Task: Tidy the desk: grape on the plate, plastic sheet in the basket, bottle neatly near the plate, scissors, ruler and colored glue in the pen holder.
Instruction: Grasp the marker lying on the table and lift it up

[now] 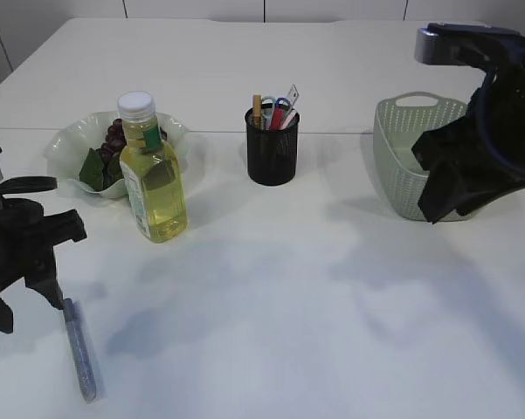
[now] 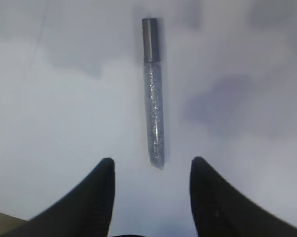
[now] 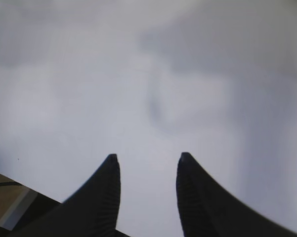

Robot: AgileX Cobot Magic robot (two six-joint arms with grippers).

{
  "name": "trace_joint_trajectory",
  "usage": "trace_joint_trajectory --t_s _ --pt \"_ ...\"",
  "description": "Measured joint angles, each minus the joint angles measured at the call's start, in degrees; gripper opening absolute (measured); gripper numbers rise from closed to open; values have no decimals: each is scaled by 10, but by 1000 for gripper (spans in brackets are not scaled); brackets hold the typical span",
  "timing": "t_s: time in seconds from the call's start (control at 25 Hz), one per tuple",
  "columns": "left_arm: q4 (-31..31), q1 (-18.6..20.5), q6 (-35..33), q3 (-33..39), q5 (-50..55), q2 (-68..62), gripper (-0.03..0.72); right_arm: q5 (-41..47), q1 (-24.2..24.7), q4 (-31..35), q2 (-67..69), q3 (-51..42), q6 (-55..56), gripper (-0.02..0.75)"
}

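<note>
Both fingers spread, left gripper [image 2: 152, 165] over glue [image 2: 153, 94]; right gripper [image 3: 147, 160] empty, grape [image 1: 115, 140] half hidden

On the desk [image 1: 332, 305], the plate [image 1: 70, 144] sits at upper left, the bottle [image 1: 153, 175] just before it, the pen holder [image 1: 272, 147] at centre, the basket [image 1: 402, 166] at right, and the glue pen [image 1: 79, 349] at lower left.

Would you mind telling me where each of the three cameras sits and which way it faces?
Exterior view: in front of the table, looking down at a slant; both arms show at the edges.
Left wrist view: above the left gripper, facing down at the glitter glue pen; both fingertips show.
Right wrist view: above the right gripper, facing bare tabletop.
Shared: the pen appears in the exterior and left wrist views.
</note>
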State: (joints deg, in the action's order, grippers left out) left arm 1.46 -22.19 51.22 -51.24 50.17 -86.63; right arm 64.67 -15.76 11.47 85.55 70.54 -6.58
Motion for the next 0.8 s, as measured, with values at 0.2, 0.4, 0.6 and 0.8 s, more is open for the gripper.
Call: trace_joint_trajectory --t_s 0.2,0.4,0.6,0.8 --pt "1 0 13 0 -1 -13 446 -5 0 5 0 0 0 314" --pt "-4 0 15 39 -34 -19 465 -10 0 6 0 0 0 314" --pt "12 0 15 110 -118 -20 465 -22 0 6 0 0 0 314" --pt "12 0 11 119 -163 -20 465 -33 0 6 0 0 0 314"
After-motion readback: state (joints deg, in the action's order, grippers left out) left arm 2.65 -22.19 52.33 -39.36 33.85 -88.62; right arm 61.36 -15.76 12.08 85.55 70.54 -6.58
